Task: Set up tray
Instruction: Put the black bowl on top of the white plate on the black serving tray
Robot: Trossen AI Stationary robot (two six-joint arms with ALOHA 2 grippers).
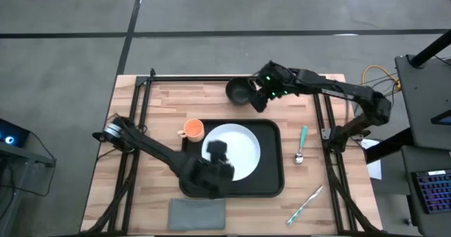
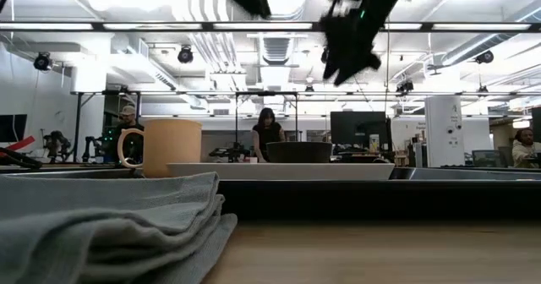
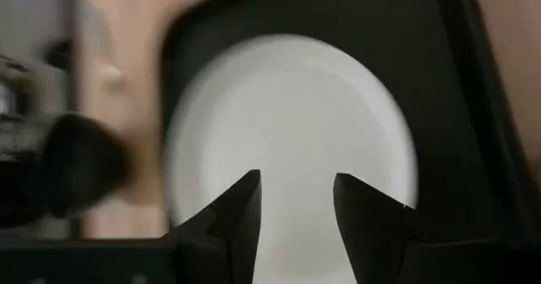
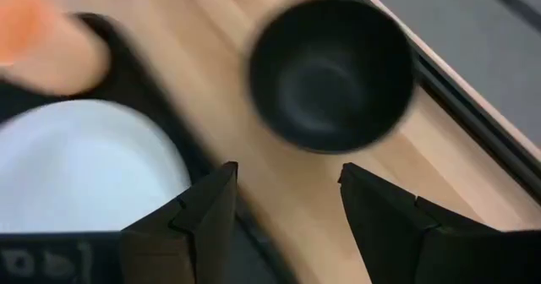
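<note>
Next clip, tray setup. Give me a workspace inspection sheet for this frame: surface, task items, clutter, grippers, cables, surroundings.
Surface: wooden table with dark frame rails along its sides.
Job's things: black tray holding the white plate; orange cup at the tray's far left corner; black bowl on the wood beyond the tray.
Clutter: grey cloth near the front edge; spoon and a second utensil, both teal-handled, right of the tray.
Grippers: left gripper open above the plate; right gripper open beside the bowl.
Cables: yellow cable off the table's right side.
Surroundings: people in the room behind.
</note>
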